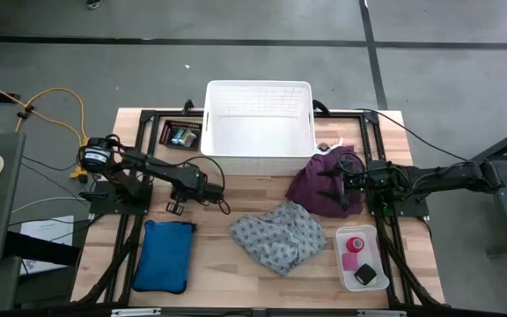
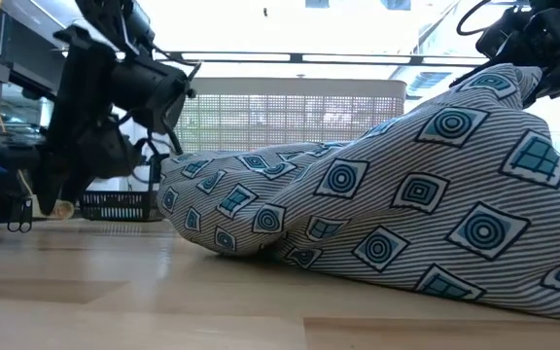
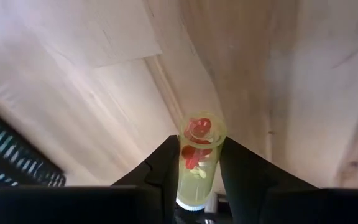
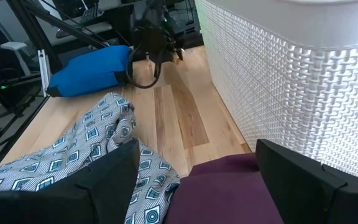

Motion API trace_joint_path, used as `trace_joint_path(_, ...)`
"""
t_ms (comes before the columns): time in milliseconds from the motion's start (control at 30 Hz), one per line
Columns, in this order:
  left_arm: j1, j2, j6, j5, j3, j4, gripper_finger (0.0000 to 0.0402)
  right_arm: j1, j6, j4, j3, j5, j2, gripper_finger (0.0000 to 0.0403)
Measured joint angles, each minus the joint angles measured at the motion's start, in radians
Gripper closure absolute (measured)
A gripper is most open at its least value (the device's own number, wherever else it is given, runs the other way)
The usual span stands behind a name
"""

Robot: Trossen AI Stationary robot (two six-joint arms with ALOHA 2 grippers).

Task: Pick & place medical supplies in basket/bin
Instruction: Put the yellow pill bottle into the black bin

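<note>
A small clear bottle (image 3: pixel 197 163) holding red and pale pills sits between the fingers of my left gripper (image 3: pixel 199 142), which is shut on it. That gripper (image 1: pixel 178 205) points steeply down over bare wood, left of the white basket (image 1: pixel 260 151). The grey patterned cloth (image 1: pixel 278 236) lies crumpled at the table's middle front. A purple cloth (image 1: pixel 317 187) lies heaped to the right of the basket. My right gripper (image 4: pixel 211 186) is open above its near part. A pink tape roll (image 1: pixel 355 246) and a small black block (image 1: pixel 365 275) lie in a clear tray (image 1: pixel 345 277). My left gripper pinches the bottle's two sides (image 3: pixel 184 163) between its two fingers. The fingers come steeply from above and lie along the bottle. The bottle's far end (image 3: pixel 202 127) sticks out past the fingertips. Whether it rests on the wood, I cannot tell.
A blue pouch (image 1: pixel 165 255) lies at the front left. A small black crate (image 1: pixel 181 135) stands left of the basket. Black frame rails run along both sides of the table. Bare wood shows between the pouch, the grey cloth and the basket.
</note>
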Motion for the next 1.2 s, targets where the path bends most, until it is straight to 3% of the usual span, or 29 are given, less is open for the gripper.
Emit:
trace_joint_path(467,-0.167,-0.023,-0.125,0.000,0.206,-0.047,0.0305,0.000,0.000,-0.001,0.000,0.000,0.000,0.0094)
trace_joint_path(800,-0.195,-0.036,-0.190,0.000,0.232,-0.029,0.0305,0.000,0.000,-0.001,0.000,0.000,0.000,0.0094)
trace_joint_path(1200,-0.142,-0.277,-0.237,-0.117,0.215,-0.058,0.0306,0.000,0.000,-0.001,0.000,0.000,0.000,0.0094)
